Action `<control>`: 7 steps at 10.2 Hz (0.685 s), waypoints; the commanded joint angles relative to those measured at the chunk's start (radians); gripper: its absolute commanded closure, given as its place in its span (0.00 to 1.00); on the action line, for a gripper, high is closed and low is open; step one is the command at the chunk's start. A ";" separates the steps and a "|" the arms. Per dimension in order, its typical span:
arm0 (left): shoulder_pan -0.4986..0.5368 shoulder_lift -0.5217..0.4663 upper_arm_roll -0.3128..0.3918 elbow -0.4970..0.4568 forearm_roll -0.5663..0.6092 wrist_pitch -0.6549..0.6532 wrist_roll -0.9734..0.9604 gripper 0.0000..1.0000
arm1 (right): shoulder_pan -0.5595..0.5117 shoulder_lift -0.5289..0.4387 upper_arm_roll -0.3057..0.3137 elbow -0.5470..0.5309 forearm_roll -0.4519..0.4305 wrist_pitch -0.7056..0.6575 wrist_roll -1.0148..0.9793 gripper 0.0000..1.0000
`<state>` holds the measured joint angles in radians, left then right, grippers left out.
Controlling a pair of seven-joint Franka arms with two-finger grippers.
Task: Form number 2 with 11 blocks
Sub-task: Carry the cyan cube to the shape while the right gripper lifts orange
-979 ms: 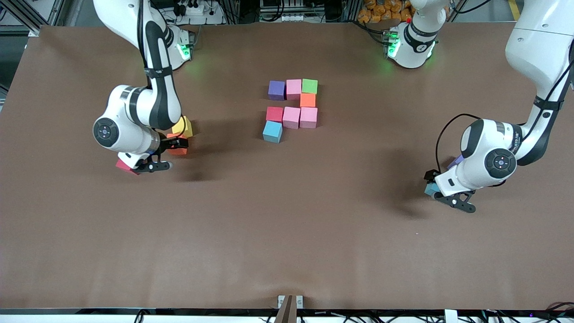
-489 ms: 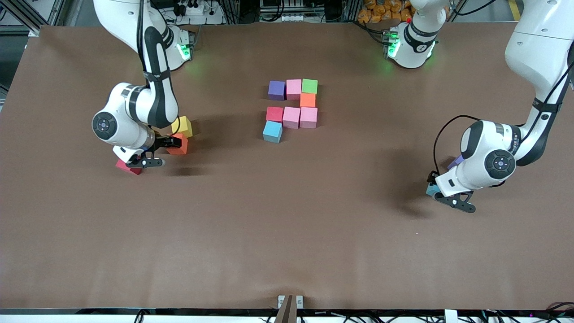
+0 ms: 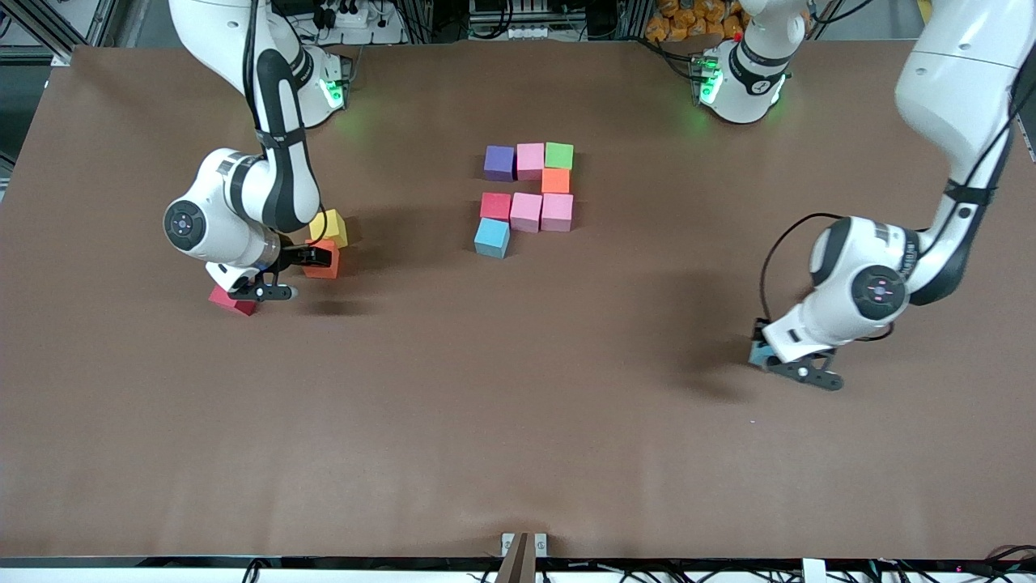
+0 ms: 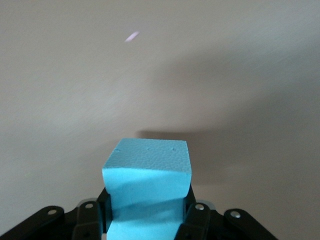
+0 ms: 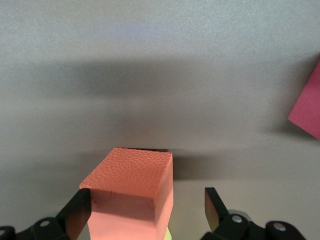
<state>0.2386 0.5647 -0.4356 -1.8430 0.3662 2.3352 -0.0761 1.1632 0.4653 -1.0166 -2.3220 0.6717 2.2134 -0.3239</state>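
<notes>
The left gripper [image 3: 779, 362] is closed on a light blue block [image 4: 148, 185] at the left arm's end of the table; the jaws press its two sides, and whether it is already off the surface cannot be told. The right gripper [image 3: 283, 273] is low at the right arm's end of the table with its fingers spread wide on both sides of an orange block [image 5: 131, 192], not yet pressing it. I judge the step in hand to be fetching pieces for the lower part of the figure. In the middle of the table eight blocks are already laid: a purple block [image 3: 499, 162], a pink block [image 3: 530, 159] and a green block [image 3: 558, 155] make the top bar, a second orange block [image 3: 555, 180] stands under the green one, then a red block [image 3: 495, 206] and two more pink blocks [image 3: 541, 211] make the middle bar, and a second light blue block [image 3: 491, 237] begins the lower stroke, nearer to the front camera. Next, the held cube probably must be lifted and carried to the open end near that light blue one, set down touching its neighbour and square to it. Beside the right gripper lie also a yellow cube [image 3: 330, 227] and a dark red cube [image 3: 231, 300]. So I count three pink, two orange, two light blue, two purple, one green, one red, one yellow and one dark red.
</notes>
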 commanded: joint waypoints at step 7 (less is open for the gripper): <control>-0.603 0.044 0.253 0.281 -0.384 -0.134 -0.361 0.97 | -0.013 -0.016 0.000 0.009 0.012 -0.038 0.005 0.00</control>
<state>-0.2749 0.5687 -0.2442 -1.6366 0.0258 2.2288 -0.3768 1.1615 0.4659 -1.0172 -2.2976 0.6803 2.1813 -0.3228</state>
